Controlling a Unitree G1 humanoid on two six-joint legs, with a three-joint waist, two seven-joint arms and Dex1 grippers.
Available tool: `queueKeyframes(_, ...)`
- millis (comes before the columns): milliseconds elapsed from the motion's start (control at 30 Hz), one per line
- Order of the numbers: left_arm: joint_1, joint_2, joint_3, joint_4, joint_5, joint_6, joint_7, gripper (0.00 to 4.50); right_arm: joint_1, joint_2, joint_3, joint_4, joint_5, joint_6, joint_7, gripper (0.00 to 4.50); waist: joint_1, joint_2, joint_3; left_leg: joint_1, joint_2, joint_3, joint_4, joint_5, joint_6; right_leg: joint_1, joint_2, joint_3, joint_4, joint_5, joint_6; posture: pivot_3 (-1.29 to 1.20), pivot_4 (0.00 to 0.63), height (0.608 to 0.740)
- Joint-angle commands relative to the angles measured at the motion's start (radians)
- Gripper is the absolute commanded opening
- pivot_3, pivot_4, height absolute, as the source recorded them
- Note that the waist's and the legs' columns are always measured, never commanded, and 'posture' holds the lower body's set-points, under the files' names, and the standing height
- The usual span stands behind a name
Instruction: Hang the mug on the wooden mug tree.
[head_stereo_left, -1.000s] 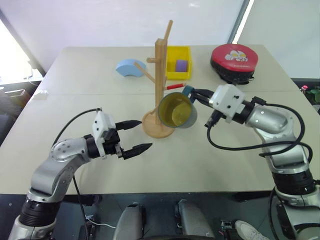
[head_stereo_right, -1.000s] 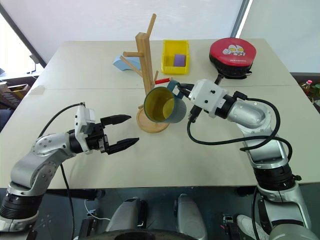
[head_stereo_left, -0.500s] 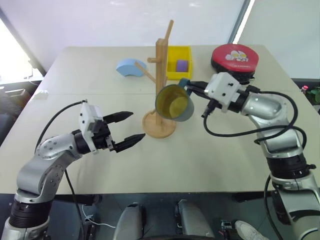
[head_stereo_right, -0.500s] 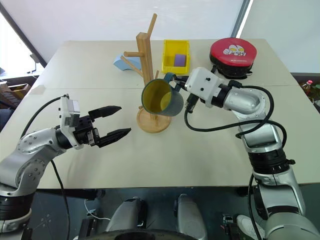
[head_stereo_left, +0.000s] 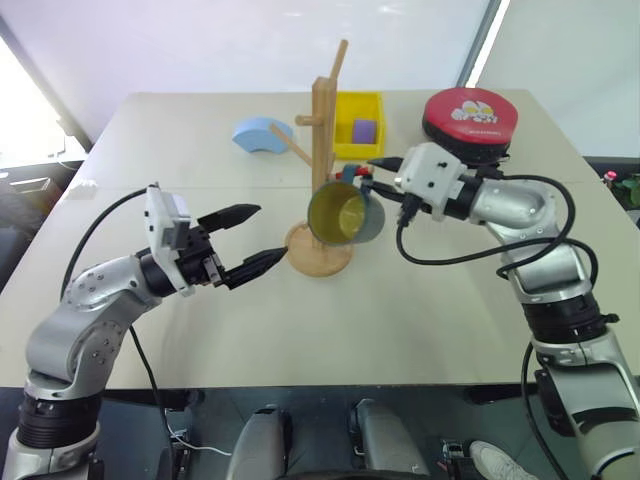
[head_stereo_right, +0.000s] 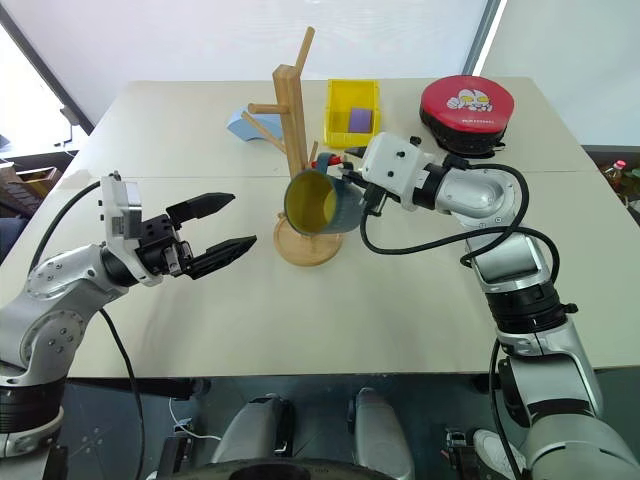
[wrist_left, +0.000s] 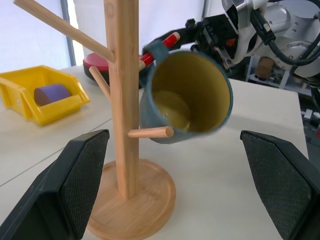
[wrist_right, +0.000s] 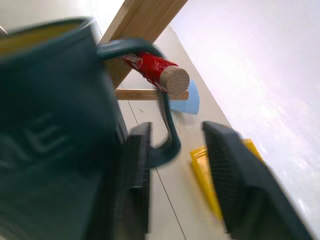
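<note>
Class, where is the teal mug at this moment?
In the left eye view, the mug hangs mid-table on a red-tipped peg of the wooden mug tree, above its base, beside the right gripper.

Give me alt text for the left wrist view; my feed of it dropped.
The mug hangs tilted beside the wooden mug tree, its handle looped over a red peg, yellow inside facing the camera. The right gripper sits just behind the handle, jaws apart. A yellow bin stands beyond.
</note>
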Motion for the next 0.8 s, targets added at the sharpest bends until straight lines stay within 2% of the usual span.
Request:
queueKeyframes(33,-0.017,-0.005,0.017,-0.029,-0.018,-0.005,0.01,4.5,-0.018,-0.025,-0.051,-0.048,0.004,-0.008,-0.011,1.88,0.001,0.0,0.0,0.0,0.0,0.0,0.0,0.0,0.0,0.0,0.0,0.0,0.0,0.0,0.0,0.0,0.15,0.735)
queueKeyframes(233,-0.015,-0.021,0.033,-0.004,0.012,-0.016,0.059,4.5,0.078,-0.086,-0.22,-0.121,0.12,0.079,-0.009,1.88,0.004,0.0,0.0,-0.001,-0.001,0.0,0.0,0.0,0.0,0.0,-0.001,0.0,0.0,0.0,0.0,0.0,0.15,0.735)
queueKeyframes(433,0.027,-0.057,0.066,0.116,0.14,-0.093,0.162,4.5,0.275,-0.054,-0.4,-0.12,0.266,0.168,-0.043,1.88,0.001,0.0,0.0,0.0,-0.001,0.0,0.0,0.0,0.001,0.001,-0.002,0.0,-0.001,0.0,0.0,0.0,0.15,0.735)
queueKeyframes(500,0.053,-0.097,0.09,0.212,0.207,-0.157,0.225,4.5,0.387,0.039,-0.445,-0.098,0.302,0.16,-0.113,1.88,0.001,-0.002,-0.001,0.001,-0.001,0.0,-0.001,-0.001,0.001,0.001,-0.002,0.0,-0.001,0.0,0.001,0.0,0.15,0.735)
queueKeyframes(600,0.077,-0.136,0.1,0.316,0.281,-0.226,0.283,4.5,0.468,0.138,-0.475,-0.066,0.301,0.117,-0.199,1.88,-0.001,-0.001,-0.001,0.001,0.0,0.001,-0.002,-0.001,0.001,0.0,-0.001,0.001,0.0,0.0,0.001,0.0,0.15,0.735)
queueKeyframes(800,0.146,-0.175,0.121,0.411,0.335,-0.294,0.321,4.5,0.575,0.205,-0.433,-0.009,0.25,0.007,-0.251,1.88,0.001,-0.001,0.0,0.001,0.0,0.002,-0.001,-0.001,0.001,-0.001,-0.001,0.001,0.001,0.001,0.001,0.0,0.15,0.735)
